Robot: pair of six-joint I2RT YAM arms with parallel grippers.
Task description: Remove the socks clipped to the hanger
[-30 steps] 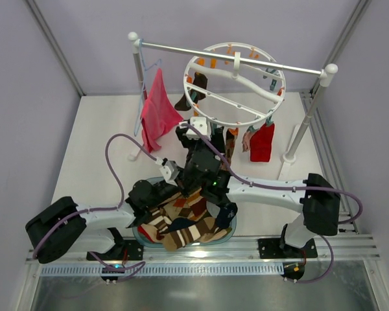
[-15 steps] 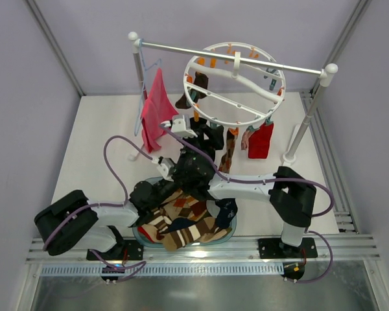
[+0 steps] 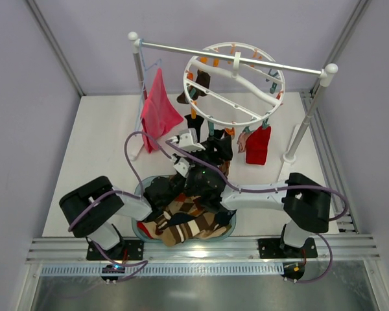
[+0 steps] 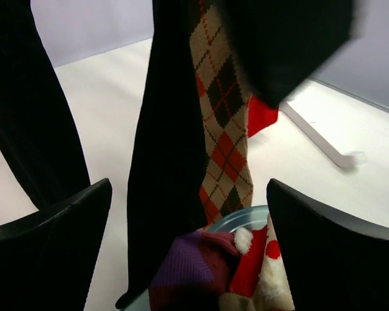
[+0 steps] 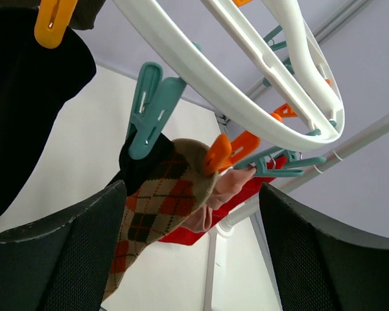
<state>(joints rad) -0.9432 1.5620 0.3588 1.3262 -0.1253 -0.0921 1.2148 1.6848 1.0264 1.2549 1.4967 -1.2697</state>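
The white round hanger (image 5: 181,48) hangs from a metal rail (image 3: 181,49) over the far edge of the counter (image 3: 97,149). Socks are clipped under it.

The right claw (image 5: 191,191) points forward just under the near side of the ring. It is wide open and grips nothing. Above it, an orange clip (image 5: 217,152) holds a diamond sock (image 5: 162,201) in brown and orange. Beside that, a teal clip (image 5: 146,110) pinches a black sock (image 5: 137,167).

The left claw (image 4: 189,194) is lower down. It is wide open too, with nothing in it. The black sock and the diamond sock hang right in front of it.

A red sock (image 3: 259,144) hangs on the right side of the hanger. A dark brown sock (image 3: 196,85) hangs on its left side. A pink cloth (image 3: 157,110) hangs near the far left corner.

A bowl (image 3: 137,228) full of loose socks sits at the near edge of the counter, between the two arms.
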